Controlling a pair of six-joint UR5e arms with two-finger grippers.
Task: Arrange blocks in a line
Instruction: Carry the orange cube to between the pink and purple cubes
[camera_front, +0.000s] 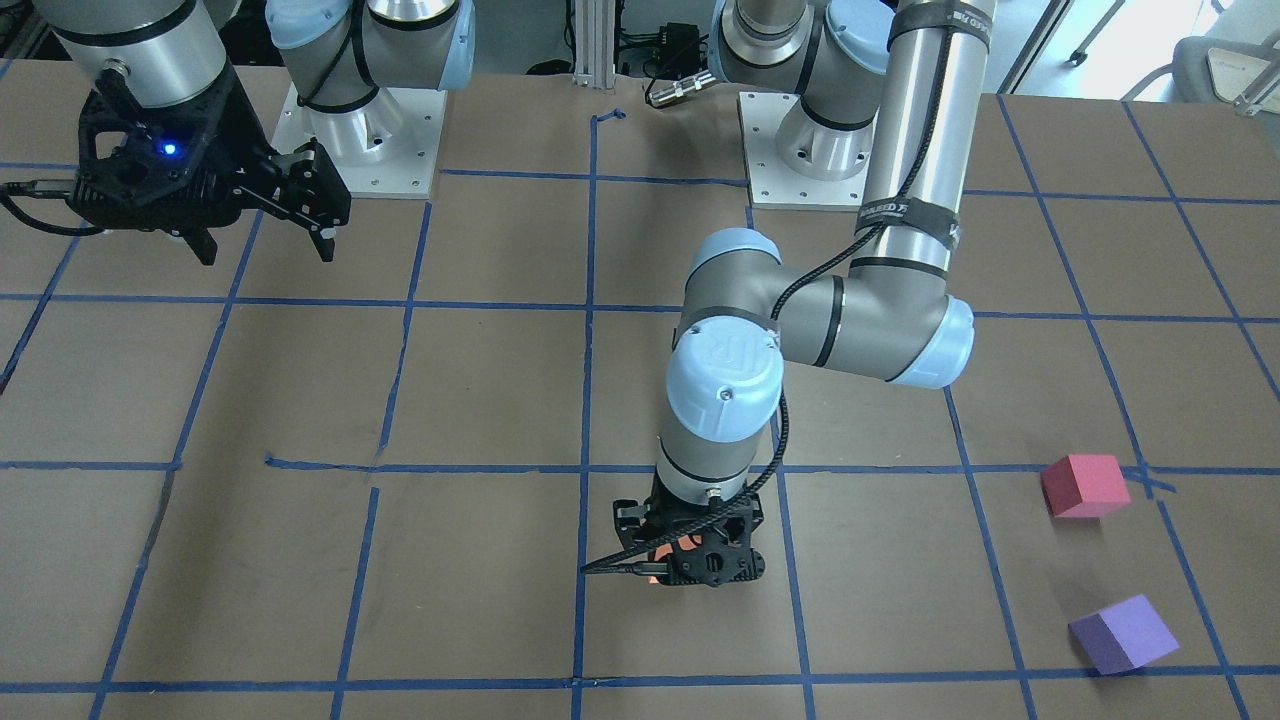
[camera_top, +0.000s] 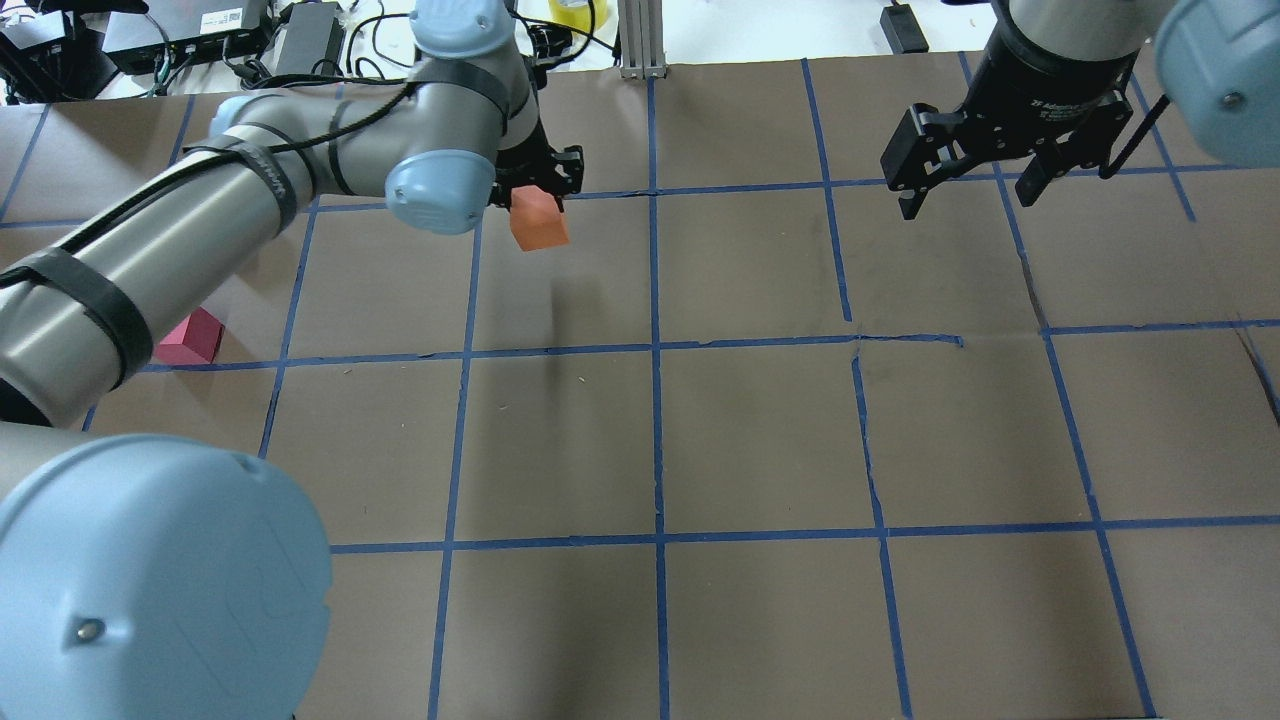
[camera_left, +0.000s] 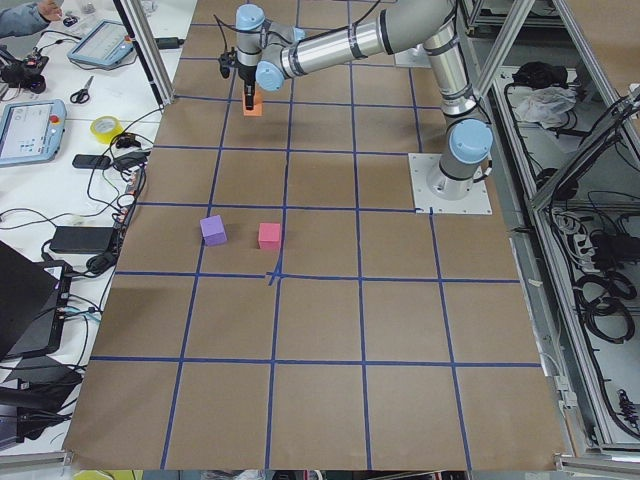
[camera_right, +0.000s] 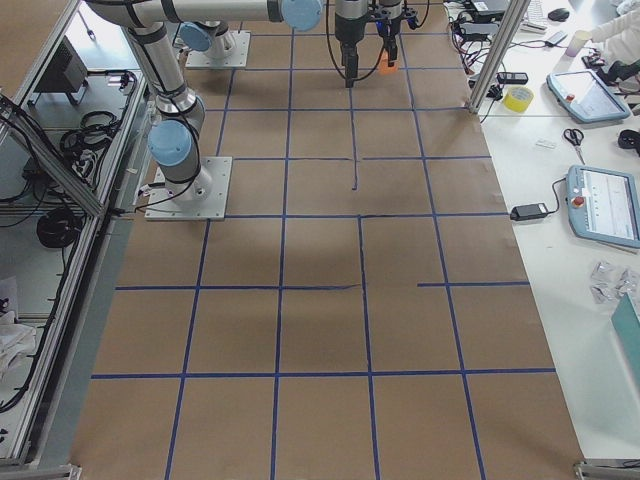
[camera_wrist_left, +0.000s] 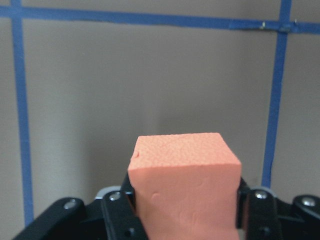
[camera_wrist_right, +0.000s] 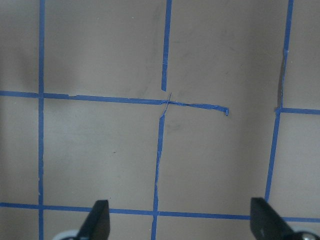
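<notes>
Left claw (camera_top: 537, 193) around matte orange cube (camera_wrist_left: 182, 172)

Left arm (camera_top: 250, 170) reaches far forward, left pincer (camera_top: 536, 196) clamped on orange block (camera_top: 540, 228) — right pincer (camera_top: 968, 203) raised, fingers (camera_top: 906, 196) spread.

orange block (camera_wrist_left: 182, 185): matt foam, finely pitted, small dents
red block (camera_front: 1085, 485): matt, foam-like
purple block (camera_front: 1122, 633): matt, foam-like
table (camera_top: 760, 440): brown paper, matt, creased
tape (camera_top: 657, 400): blue, thin, wrinkled, torn in places
left arm (camera_front: 915, 120): brushed metal tube, glossy pale-blue plastic caps
right gripper (camera_top: 968, 200): black matt plastic
</notes>
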